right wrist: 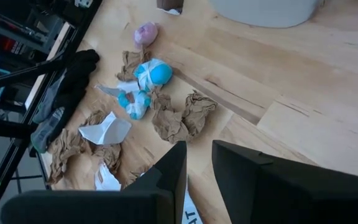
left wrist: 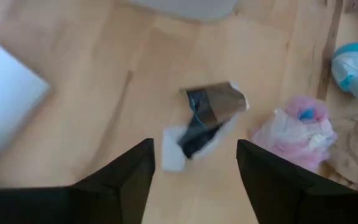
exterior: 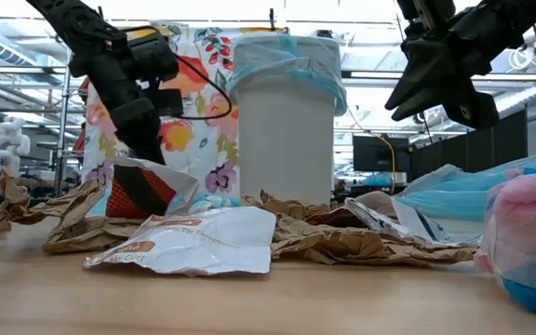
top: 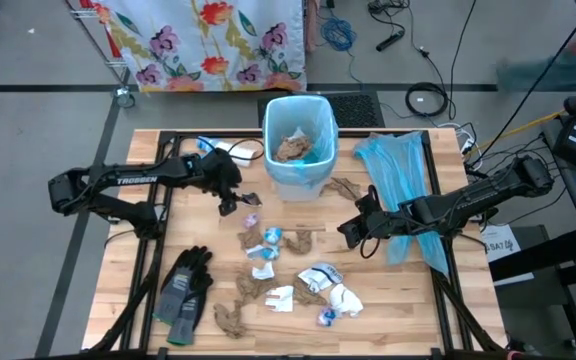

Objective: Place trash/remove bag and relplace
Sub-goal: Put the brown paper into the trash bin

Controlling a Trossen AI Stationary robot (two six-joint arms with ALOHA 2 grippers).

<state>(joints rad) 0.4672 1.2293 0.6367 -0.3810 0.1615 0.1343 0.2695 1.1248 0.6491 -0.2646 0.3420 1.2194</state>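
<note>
A white bin (top: 298, 150) lined with a blue bag (exterior: 287, 60) stands at the table's far middle, with brown paper inside. Trash lies scattered in front of it: brown wads (top: 298, 240), white scraps (top: 323, 280), a pink wad (left wrist: 297, 127). My left gripper (top: 233, 207) hangs open, slanting down over a small dark-and-white wrapper (left wrist: 207, 115) that lies flat on the wood just beyond its fingertips. My right gripper (top: 351, 235) hovers right of the trash pile, its fingers (right wrist: 199, 162) a narrow gap apart with nothing between them.
A loose blue bag (top: 403, 175) lies spread on the table right of the bin, partly under my right arm. Dark grey gloves (top: 183, 290) lie near the front left. Black frame rails (top: 163, 200) run along the table's sides. A floral cloth (top: 208, 40) hangs beyond the far edge.
</note>
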